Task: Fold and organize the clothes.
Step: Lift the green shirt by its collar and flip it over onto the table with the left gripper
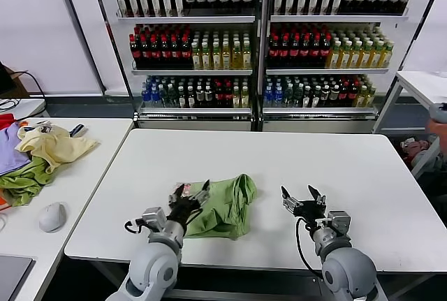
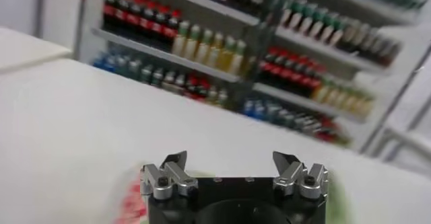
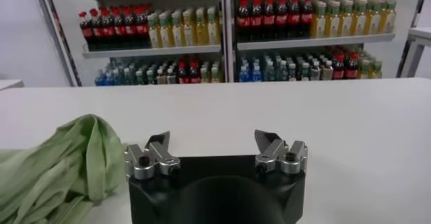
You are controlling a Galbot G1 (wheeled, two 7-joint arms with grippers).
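Note:
The light green T-shirt lies bunched in a loose heap on the white table, near its front edge. A bit of its pink, red and white print shows at its left end. My left gripper is open and hovers over the shirt's left end, holding nothing. My right gripper is open and empty, low over bare table to the right of the shirt. In the right wrist view the shirt lies beside the open gripper. In the left wrist view the open gripper shows with only blurred green and red under it.
A side table on the left bears a pale yellow garment, a darker green cloth, a purple cloth and a computer mouse. Shelves of bottles stand behind the table. Another white table is at far right.

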